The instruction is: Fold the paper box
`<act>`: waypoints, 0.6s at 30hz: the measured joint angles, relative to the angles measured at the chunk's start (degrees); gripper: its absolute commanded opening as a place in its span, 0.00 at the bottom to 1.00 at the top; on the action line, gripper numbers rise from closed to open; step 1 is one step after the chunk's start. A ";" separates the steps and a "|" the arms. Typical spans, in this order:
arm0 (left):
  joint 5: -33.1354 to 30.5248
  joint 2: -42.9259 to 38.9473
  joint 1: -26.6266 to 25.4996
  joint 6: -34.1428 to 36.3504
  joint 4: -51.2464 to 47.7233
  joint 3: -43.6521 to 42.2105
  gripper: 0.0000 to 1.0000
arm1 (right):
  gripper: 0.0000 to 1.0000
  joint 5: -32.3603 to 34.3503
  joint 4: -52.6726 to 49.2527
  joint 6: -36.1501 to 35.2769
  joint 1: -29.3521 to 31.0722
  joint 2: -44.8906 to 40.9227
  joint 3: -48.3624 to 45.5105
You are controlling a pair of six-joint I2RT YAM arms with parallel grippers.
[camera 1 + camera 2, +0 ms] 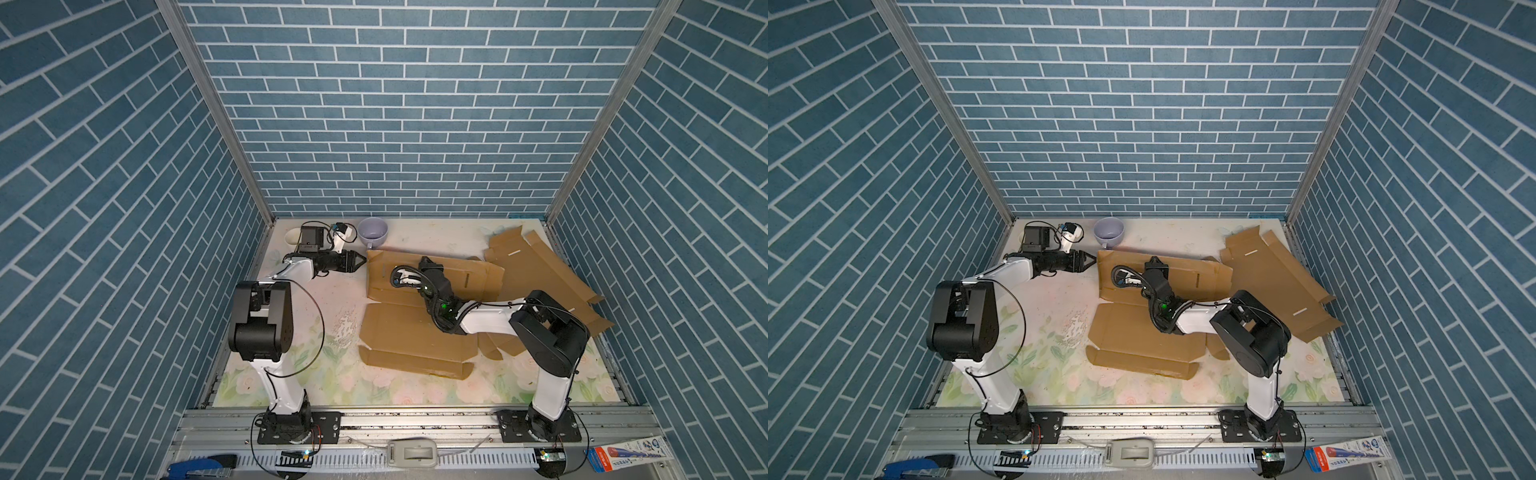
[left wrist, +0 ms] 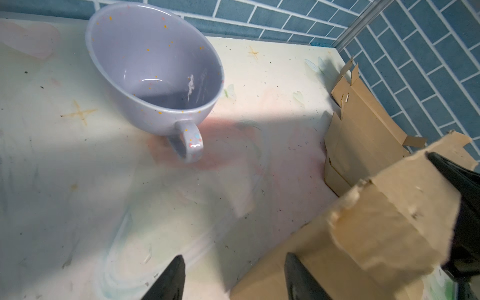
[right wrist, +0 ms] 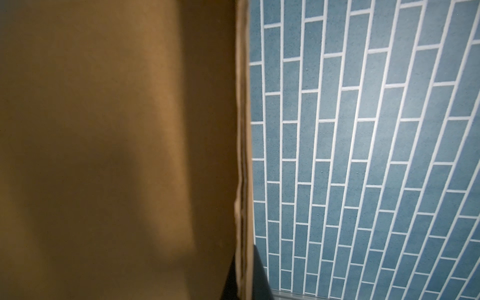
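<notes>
The paper box (image 1: 409, 332) lies open in the middle of the desk (image 1: 307, 303). Its long axis runs from the left edge toward the right edge, and its far panel (image 1: 478, 270) is tilted up off the surface. The right gripper (image 1: 424, 262) is closed on that panel's upper edge, and the right wrist view shows the cardboard pinched between its jaws.

The left gripper (image 1: 360, 264) sits just beside the panel's left end, toward the far left corner of the desk, pointing along the box's long axis. Its jaws stand well apart and hold nothing. In the left wrist view, 1 finger (image 2: 302, 280) shows against cardboard and the other against bare desk; I cannot tell whether either touches.

The left arm is plainly nearer to this end flap (image 2: 389, 207), so the next fold probably falls to it. A lilac mug (image 1: 373, 232) stands near the far edge, close behind the left gripper. A 2nd flat blank (image 1: 540, 270) lies by the far right corner.
</notes>
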 measured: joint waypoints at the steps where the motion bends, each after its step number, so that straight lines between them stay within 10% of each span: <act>1: 0.33 -0.61 -0.15 0.26 -0.68 -0.11 0.62 | 0.00 0.11 -0.11 -0.07 0.00 0.00 0.00; 18: 0.96 -7.21 -0.15 0.50 -6.10 -1.77 0.65 | 0.00 1.44 0.09 -1.60 0.72 0.00 0.00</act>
